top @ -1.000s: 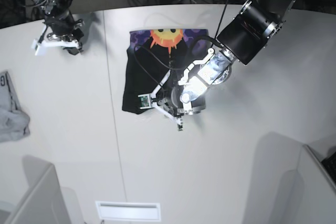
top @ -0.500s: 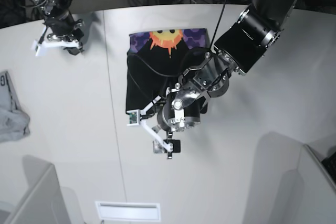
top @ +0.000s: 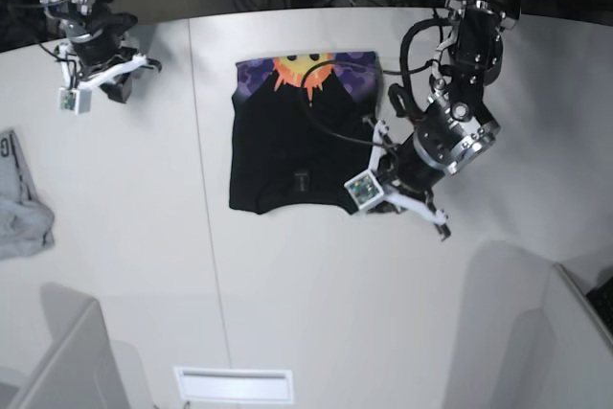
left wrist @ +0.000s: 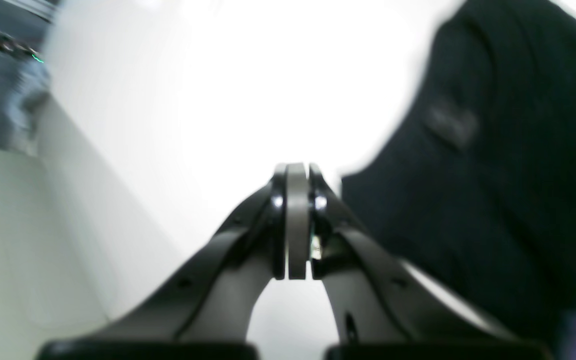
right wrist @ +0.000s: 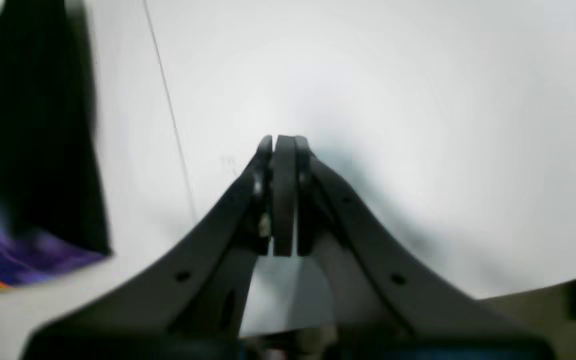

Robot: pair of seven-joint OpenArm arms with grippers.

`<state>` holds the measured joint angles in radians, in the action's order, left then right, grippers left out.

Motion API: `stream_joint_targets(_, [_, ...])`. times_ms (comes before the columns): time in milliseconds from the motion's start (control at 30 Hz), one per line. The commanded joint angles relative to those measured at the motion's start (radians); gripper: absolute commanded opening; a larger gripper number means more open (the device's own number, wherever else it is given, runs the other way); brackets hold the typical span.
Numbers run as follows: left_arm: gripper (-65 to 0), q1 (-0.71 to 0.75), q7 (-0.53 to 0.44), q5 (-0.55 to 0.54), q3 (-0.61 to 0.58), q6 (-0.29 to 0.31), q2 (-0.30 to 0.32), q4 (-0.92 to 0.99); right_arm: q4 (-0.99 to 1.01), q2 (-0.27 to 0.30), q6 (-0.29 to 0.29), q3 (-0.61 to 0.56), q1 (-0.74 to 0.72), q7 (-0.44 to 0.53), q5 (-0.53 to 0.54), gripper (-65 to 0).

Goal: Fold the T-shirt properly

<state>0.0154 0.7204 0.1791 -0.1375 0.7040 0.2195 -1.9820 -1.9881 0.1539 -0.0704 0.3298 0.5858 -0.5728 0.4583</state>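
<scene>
The black T-shirt [top: 292,141] lies folded into a rectangle at the table's middle. Its orange sun print on a purple band [top: 306,69] sits at the far edge. In the base view my left arm [top: 445,136] hangs just off the shirt's near right corner. In the left wrist view my left gripper [left wrist: 296,172] is shut on nothing over bare table, with the T-shirt [left wrist: 493,150] to its right. My right gripper [right wrist: 283,142] is shut and empty over bare table at the far left. The T-shirt [right wrist: 33,125] shows at the left edge of the right wrist view.
A small light grey garment [top: 19,203] lies at the table's left edge. Grey partitions stand at the near left [top: 67,352] and near right [top: 536,332]. A table seam [top: 206,198] runs front to back, left of the shirt. A white slot [top: 235,385] sits by the near edge.
My left arm swung off the shirt's near edge to its right side, and its gripper opened, then shut empty. The shirt now lies uncovered. The right arm shifted slightly.
</scene>
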Motion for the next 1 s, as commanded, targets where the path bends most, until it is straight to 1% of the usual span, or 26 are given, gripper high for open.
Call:
stream_joint_targets(0, [-65.0,0.016,-0.057,-0.008,0.028,-0.006,0.013,-0.018,-0.017,0.0,-0.032,0.015,0.012,0.041,-0.022,-65.0])
stream_joint_targets(67, [-65.0,0.08,-0.127,-0.01,0.085,-0.006,0.028,-0.017,-0.017,-0.015,-0.091,0.018,0.035,0.099,-0.095,-65.0])
stream_joint_targets(167, [-65.0,0.188,-0.219,-0.01,0.183,-0.006,0.03,-0.017,-0.015,-0.018,-0.151,0.039,0.081,0.211,-0.192,-65.0])
stream_joint_targets(267, [-65.0,0.298,-0.319,-0.011,0.269,-0.006,0.028,-0.017,-0.014,-0.017,-0.177,0.039,0.138,0.299,-0.258,-65.0])
stream_joint_targets(400, [-65.0,0.433,-0.463,-0.011,0.336,-0.006,0.03,-0.013,-0.01,-0.009,-0.179,0.039,0.198,0.38,-0.319,-65.0])
stream_joint_targets(467, [-65.0,0.501,-0.532,-0.01,0.368,-0.006,0.031,-0.006,-0.012,-0.009,-0.179,0.067,0.213,0.394,-0.381,-65.0])
stream_joint_targets(533, [-65.0,0.568,-0.589,-0.01,0.407,-0.006,0.031,-0.003,-0.01,-0.014,-0.179,0.102,0.217,0.394,-0.421,-65.0])
stream_joint_targets(700, [-65.0,0.71,-0.667,-0.01,0.459,-0.006,0.03,-0.001,-0.01,-0.01,-0.184,0.191,0.25,0.394,-0.424,-65.0])
stream_joint_targets(800, [-65.0,0.799,-0.678,-0.002,0.465,-0.006,0.031,-0.001,-0.007,-0.009,-0.242,0.245,0.302,0.391,-0.425,-65.0])
stream_joint_targets(900, [-65.0,0.897,-0.677,-0.002,0.465,-0.006,0.031,-0.001,-0.001,-0.009,-0.337,0.297,0.371,0.389,-0.425,-65.0])
stream_joint_targets(967, [-65.0,0.97,-0.677,0.0,0.465,-0.006,0.031,-0.001,0.0,-0.009,-0.391,0.326,0.42,0.389,-0.427,-65.0])
